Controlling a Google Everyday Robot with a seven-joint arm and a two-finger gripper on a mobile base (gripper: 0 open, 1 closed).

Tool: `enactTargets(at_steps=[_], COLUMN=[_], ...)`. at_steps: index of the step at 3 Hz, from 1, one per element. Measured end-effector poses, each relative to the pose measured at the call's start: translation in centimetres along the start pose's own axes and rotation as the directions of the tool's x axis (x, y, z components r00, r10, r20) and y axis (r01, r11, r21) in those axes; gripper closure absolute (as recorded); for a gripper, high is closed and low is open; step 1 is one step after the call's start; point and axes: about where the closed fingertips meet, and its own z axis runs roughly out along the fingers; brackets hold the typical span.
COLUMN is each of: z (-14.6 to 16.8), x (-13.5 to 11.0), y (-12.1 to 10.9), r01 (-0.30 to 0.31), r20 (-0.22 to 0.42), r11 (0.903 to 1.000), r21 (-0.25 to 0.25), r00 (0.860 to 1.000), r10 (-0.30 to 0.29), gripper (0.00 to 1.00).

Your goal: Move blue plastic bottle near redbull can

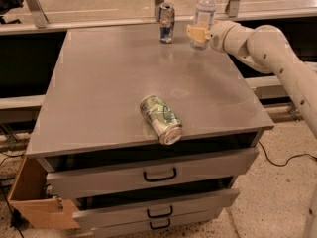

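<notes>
The blue plastic bottle [204, 6] stands upright at the far right of the grey table top [114, 78]; it is clear and bluish with a white cap. My gripper [198, 33] is shut on the bottle's lower part, and the white arm reaches in from the right. The redbull can [167, 23], slim, blue and silver, stands upright at the table's far edge, a short gap to the left of the bottle. I cannot tell whether the bottle's base touches the table.
A green-and-white can [161, 119] lies on its side near the table's front edge. Below the top are drawers [158, 175] with black handles. A cardboard box [34, 207] sits at the lower left. Metal rails [99, 21] run behind the table.
</notes>
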Motion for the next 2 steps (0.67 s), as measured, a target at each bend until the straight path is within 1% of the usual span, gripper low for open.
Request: enactTargets(at_steps=[1,2], z=[2.7,4.9], x=[0.9,1.5], y=[0.0,0.4], r01=[-0.021,-0.048], r20=[0.004,-0.009], r11=[0.9995,0.9975], r21=[-0.024,-0.051], r00=[1.0,0.999], r10=[0.021,0.048], gripper=[1.0,0.85])
